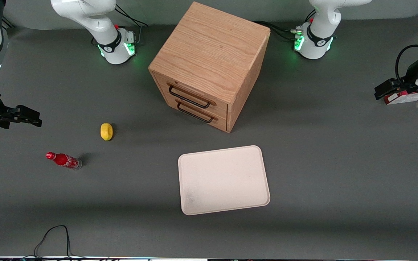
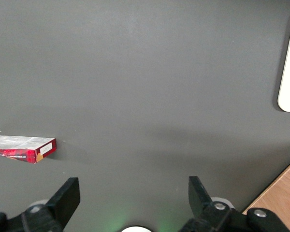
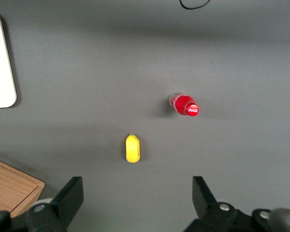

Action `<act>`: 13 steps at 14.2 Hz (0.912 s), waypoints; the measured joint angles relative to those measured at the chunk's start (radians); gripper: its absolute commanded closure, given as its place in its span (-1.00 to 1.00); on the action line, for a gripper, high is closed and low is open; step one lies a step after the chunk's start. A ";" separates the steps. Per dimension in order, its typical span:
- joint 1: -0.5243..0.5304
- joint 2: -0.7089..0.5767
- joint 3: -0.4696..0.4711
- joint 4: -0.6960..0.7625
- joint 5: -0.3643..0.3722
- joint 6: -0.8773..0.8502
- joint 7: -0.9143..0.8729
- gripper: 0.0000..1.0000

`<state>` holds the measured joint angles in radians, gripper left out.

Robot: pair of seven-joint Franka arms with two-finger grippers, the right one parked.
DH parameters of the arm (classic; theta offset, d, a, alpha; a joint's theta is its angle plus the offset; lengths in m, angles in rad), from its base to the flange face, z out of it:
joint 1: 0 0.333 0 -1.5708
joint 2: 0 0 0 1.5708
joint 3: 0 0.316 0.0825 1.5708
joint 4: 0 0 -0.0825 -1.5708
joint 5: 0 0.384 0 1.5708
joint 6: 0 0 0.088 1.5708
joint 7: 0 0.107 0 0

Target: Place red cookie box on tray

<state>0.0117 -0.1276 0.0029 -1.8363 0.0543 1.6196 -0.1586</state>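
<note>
Approach step: the left arm's end effector (image 2: 130, 195) hangs above the grey desk (image 1: 321, 174) with its fingers spread wide and holding nothing, the box not yet grasped.

The long, narrow dark-red cardboard cookie box (image 1: 402, 97) lies flat at the right edge of the front view, at the working arm's end of the desk, partly covered by the arm; in the wrist view the box (image 2: 22, 149) is off to one side of the fingers, not between them. The next move likely calls for centring the fingers over the box's narrow width and descending. The flat off-white rectangular tray (image 1: 223, 179) with rounded corners sits low in the centre of the front view, bare, nearer the camera than the oak-coloured wooden drawer cabinet (image 1: 209, 65). Open desk lies between box and tray, so the carry looks unobstructed, though the cabinet's corner stands near the path.
</note>
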 measured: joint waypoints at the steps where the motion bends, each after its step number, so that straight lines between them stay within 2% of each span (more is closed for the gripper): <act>1: -0.001 0.000 0.000 0.001 0.000 -0.003 0.000 -1.00; 13: -0.001 0.001 0.017 0.025 0.000 -0.052 -0.001 -1.00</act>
<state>0.0108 -0.1265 0.0194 -1.8111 0.0544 1.5673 -0.1593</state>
